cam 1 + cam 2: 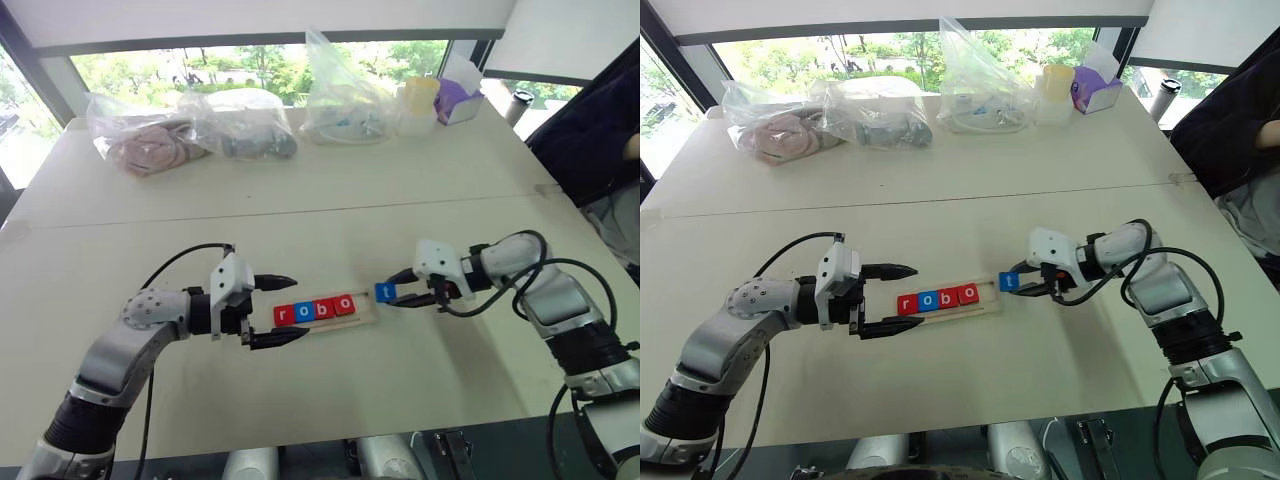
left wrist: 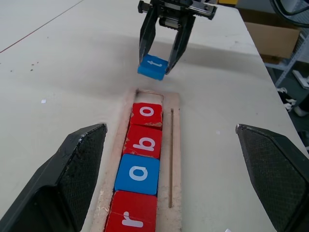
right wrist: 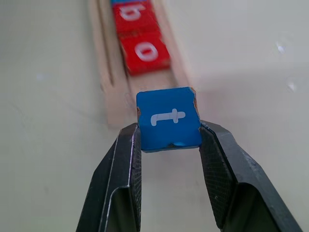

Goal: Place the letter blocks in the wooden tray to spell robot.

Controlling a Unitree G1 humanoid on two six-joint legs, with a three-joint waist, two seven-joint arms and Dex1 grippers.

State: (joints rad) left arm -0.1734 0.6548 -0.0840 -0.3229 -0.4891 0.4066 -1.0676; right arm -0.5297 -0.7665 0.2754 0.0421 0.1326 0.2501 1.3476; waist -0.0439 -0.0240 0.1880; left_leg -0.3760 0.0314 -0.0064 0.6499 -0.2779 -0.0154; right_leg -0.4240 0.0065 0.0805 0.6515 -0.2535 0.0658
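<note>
The wooden tray (image 1: 362,318) lies at the table's middle with a red r (image 1: 284,315), blue o (image 1: 304,312), red b (image 1: 323,309) and red o (image 1: 344,304) in a row inside it. Its right end slot (image 2: 147,94) holds nothing. Just past that end, my right gripper (image 1: 392,291) is shut on the blue t block (image 3: 169,118), one finger on each side, with the letter facing up. My left gripper (image 1: 298,308) stands open at the tray's left end, its fingers (image 2: 72,169) spread wide on either side of the tray without touching it.
Clear plastic bags (image 1: 150,140) with cloth and other items line the far edge, beside a yellow cup (image 1: 420,100) and a purple tissue box (image 1: 458,100). A person in dark clothes (image 1: 600,130) sits at the right. A seam (image 1: 300,212) crosses the table.
</note>
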